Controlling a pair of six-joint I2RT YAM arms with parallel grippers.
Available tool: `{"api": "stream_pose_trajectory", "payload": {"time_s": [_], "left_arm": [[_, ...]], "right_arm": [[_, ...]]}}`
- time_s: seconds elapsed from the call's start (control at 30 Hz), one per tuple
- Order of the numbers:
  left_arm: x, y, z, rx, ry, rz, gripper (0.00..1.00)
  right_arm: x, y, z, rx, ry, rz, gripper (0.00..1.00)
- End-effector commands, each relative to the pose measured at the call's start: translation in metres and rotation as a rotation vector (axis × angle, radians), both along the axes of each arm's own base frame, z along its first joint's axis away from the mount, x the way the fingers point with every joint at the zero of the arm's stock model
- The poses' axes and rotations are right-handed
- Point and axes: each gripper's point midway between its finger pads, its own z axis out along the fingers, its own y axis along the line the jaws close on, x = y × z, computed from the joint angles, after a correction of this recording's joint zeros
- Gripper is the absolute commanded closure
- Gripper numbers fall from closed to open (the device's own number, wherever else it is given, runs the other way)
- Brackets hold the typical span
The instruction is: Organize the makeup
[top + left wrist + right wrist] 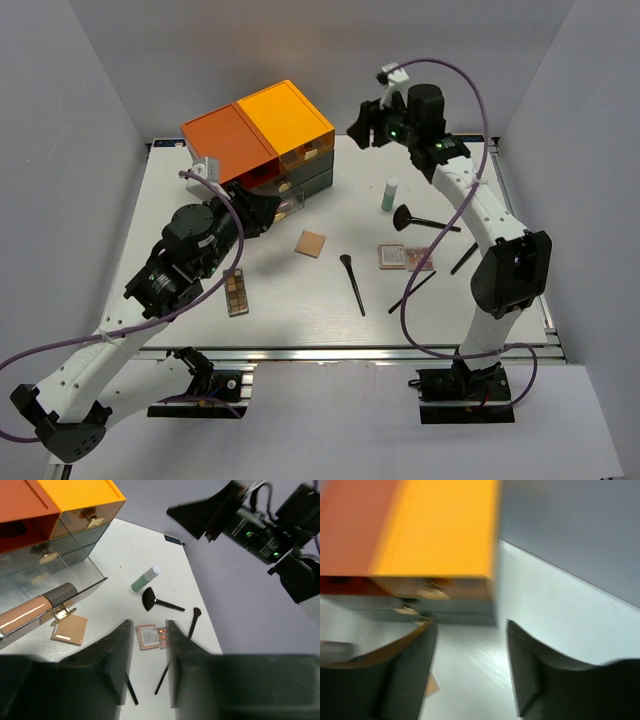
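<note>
Closest on the white bench (300, 325) lies a flat brown palette (237, 292). It is a long rectangle with little squares of colour. To its right a black-handled brush (352, 283) lies flat. Further right lie a thin brush (412, 292) and a second thin brush (463, 258). There is bare bench around each one.

In the middle sits the tan compact (312, 243), square, smooth and shiny. To the right of it is the pink palette (405, 257). Behind them are a fan brush (420, 218) with a wide dark head and a round green-white bottle (390, 193).

The left end effector (262, 207) hangs at the pulled-out clear drawer (50, 595) of the drawer box (260, 140). Its two dark fingers (117, 665) are a little way apart and hold nothing. A beige tube (25, 615) with a grey sparkly cap seems to lie in that drawer.

The box has a flat orange top and see-through drawers with small gold knobs.

The right end effector (362, 125) is up in the air by the far right corner of the box. Its view is blurry, but there is a gap between the fingers with nothing in it.

A small dark label (172, 540) sits at the far bench edge, too small to read.
</note>
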Motion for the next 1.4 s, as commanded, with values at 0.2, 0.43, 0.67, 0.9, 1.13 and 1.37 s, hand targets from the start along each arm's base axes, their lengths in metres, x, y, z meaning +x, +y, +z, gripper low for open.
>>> {"api": "stream_pose_trajectory", "payload": {"time_s": [0.2, 0.43, 0.67, 0.9, 1.13, 1.37], "left_arm": [[-0.007, -0.007, -0.012, -0.051, 0.038, -0.041, 0.13], [-0.008, -0.004, -0.021, -0.052, 0.055, -0.027, 0.12], [-0.012, 0.001, -0.029, -0.075, 0.063, -0.009, 0.12], [-0.013, 0.007, -0.032, -0.08, 0.07, 0.014, 0.12], [-0.014, 0.008, -0.035, -0.081, 0.076, 0.019, 0.12], [-0.015, 0.01, -0.035, -0.087, 0.074, 0.022, 0.12]], "right_arm": [[0.003, -0.105, -0.151, -0.386, 0.263, -0.263, 0.18], [0.009, -0.119, -0.189, -0.469, 0.294, -0.295, 0.17], [0.016, -0.126, -0.211, -0.518, 0.305, -0.322, 0.21], [0.025, -0.123, -0.219, -0.519, 0.291, -0.324, 0.29], [0.029, -0.124, -0.22, -0.515, 0.261, -0.319, 0.47], [0.027, -0.125, -0.206, -0.484, 0.245, -0.315, 1.0]]}}
